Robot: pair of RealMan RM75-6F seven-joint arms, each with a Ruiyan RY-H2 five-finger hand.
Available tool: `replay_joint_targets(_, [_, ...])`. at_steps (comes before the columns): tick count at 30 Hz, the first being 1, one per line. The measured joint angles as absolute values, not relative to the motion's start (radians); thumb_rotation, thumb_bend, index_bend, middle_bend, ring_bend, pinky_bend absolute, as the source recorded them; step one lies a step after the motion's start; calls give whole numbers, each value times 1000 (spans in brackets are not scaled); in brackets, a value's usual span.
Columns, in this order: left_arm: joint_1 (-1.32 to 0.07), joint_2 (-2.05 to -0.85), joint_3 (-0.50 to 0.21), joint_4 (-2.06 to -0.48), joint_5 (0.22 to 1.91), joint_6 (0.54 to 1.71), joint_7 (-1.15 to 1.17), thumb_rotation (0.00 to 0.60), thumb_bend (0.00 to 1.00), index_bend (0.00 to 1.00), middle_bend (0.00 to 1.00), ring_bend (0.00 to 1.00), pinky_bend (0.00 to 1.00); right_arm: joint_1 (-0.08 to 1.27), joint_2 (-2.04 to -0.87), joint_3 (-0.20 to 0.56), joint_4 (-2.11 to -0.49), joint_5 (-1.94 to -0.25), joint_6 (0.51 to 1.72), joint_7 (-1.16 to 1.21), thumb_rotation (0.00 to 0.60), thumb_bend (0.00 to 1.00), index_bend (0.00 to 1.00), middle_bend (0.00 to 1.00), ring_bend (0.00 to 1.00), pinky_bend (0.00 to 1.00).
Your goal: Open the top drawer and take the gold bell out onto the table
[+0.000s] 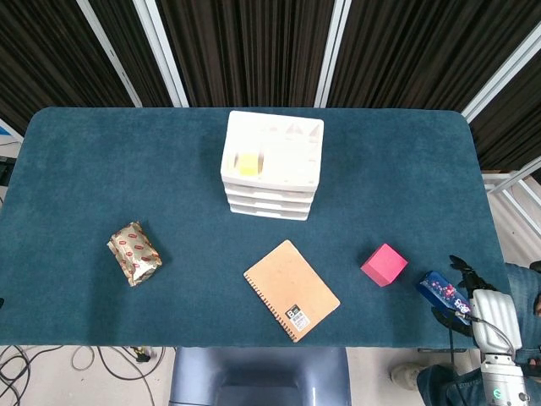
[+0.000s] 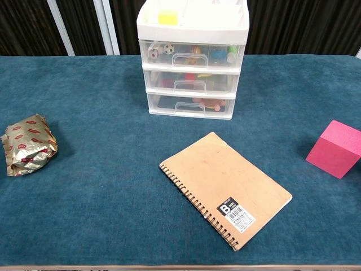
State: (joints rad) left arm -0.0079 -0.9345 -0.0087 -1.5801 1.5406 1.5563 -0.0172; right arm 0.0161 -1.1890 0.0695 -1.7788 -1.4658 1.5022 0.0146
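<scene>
A white drawer unit [image 1: 270,161] with three clear drawers stands at the middle back of the table. Its top drawer [image 2: 192,55] is closed. Through the clear front I see small toys, among them a golden-orange item [image 2: 194,51] that may be the bell. My right hand [image 1: 475,288] hovers at the table's front right corner, far from the drawers, beside a blue packet [image 1: 439,291]. Its dark fingers are apart and hold nothing. My left hand shows in neither view.
A brown spiral notebook [image 2: 225,189] lies in front of the drawers. A pink cube [image 2: 337,148] sits to the right, and a gold foil packet [image 2: 27,144] to the left. A yellow block [image 1: 247,164] rests in the unit's top tray.
</scene>
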Motion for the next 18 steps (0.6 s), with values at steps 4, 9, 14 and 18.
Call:
replay_joint_targets(4, [-6,-934,-11,-1581,1533,1557,-25,600,201,78,0,0,0,37,-1165,57,-1818,-1463,1421,195,600,404,114,664,811,919])
replay_joint_targets(9, [-8,-932,-9,-1582,1534,1551,-30,600,201,78,0,0,0,105,-1131,52,-1852,-1461,1257,412,600,421,87,740,861,961])
replay_joint_targets(14, [-8,-931,-10,-1584,1529,1546,-32,600,201,78,0,0,0,228,-1139,77,-1849,-1436,1069,516,600,487,18,771,888,984])
replay_joint_targets(18, [-9,-930,-12,-1585,1522,1541,-36,600,200,79,0,0,0,314,-1216,114,-1835,-1384,987,527,600,509,1,789,906,997])
